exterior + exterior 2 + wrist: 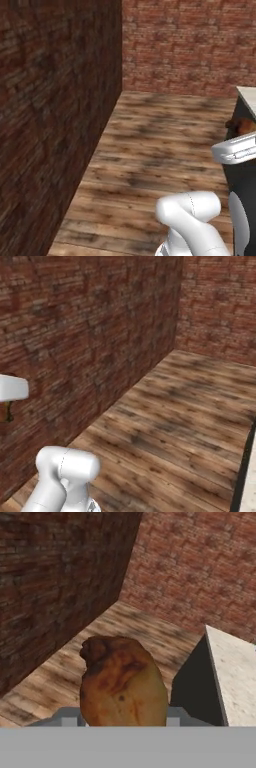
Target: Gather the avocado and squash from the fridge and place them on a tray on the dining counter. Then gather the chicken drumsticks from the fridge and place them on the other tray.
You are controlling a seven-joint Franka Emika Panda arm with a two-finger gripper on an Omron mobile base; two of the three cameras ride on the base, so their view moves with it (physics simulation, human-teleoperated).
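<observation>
Left base view, drumstick: a reddish-brown chicken drumstick [242, 125] shows at the right edge, mid-height, just above the white hand, in front of the dark end of the dining counter [248, 96].
Left base view, surroundings: brick wall [55, 100] fills the left; plank floor [155, 150] runs through the centre.
Right base view, arm: the white arm [62, 476] rises at lower left; the same brick wall and floor lie beyond, with a dark counter edge at lower right.
Hand view, drumstick: it sits low centre, bulging up between the finger tips, with the counter's beige top [235, 677] at right.
Hand view, gripper: the gripper [122, 718] is clenched on the drumstick, its jaws part-way closed around the thick meaty end.
Handling, judged: light, firm meat over bone, with greasy-looking skin that may slip.
Where to hold, judged: across the plump middle, as now, rather than the narrow bone end.
</observation>
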